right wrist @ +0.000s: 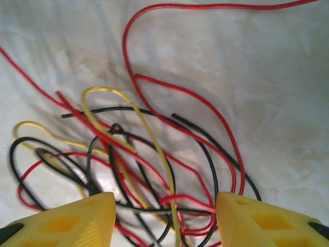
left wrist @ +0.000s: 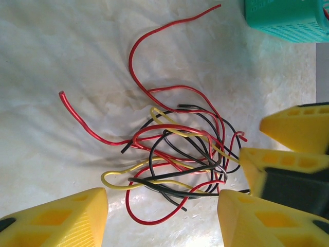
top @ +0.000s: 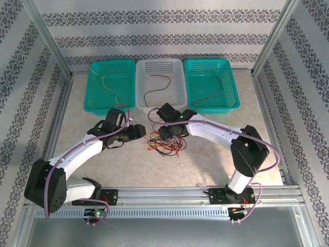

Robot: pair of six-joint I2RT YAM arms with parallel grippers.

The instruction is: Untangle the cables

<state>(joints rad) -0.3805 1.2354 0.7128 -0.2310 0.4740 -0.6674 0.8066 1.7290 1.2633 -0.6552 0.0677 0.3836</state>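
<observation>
The cables (top: 165,146) lie as one tangle of thin red, yellow and black wires on the pale table, in front of the baskets. My left gripper (top: 142,131) stands just left of the heap and my right gripper (top: 167,135) just above it. In the left wrist view the tangle (left wrist: 203,167) lies ahead of the open left gripper (left wrist: 162,218), with a red loop and a black strand reaching between its yellow fingers (left wrist: 61,218). In the right wrist view the tangle (right wrist: 134,154) runs between the spread fingertips (right wrist: 267,221) of the open right gripper (right wrist: 164,222).
Three baskets stand along the back: a teal one (top: 110,62) on the left, a white one (top: 159,60) in the middle, another teal one (top: 208,60) on the right, each with a single wire inside. A teal basket corner (left wrist: 288,18) sits close to the heap.
</observation>
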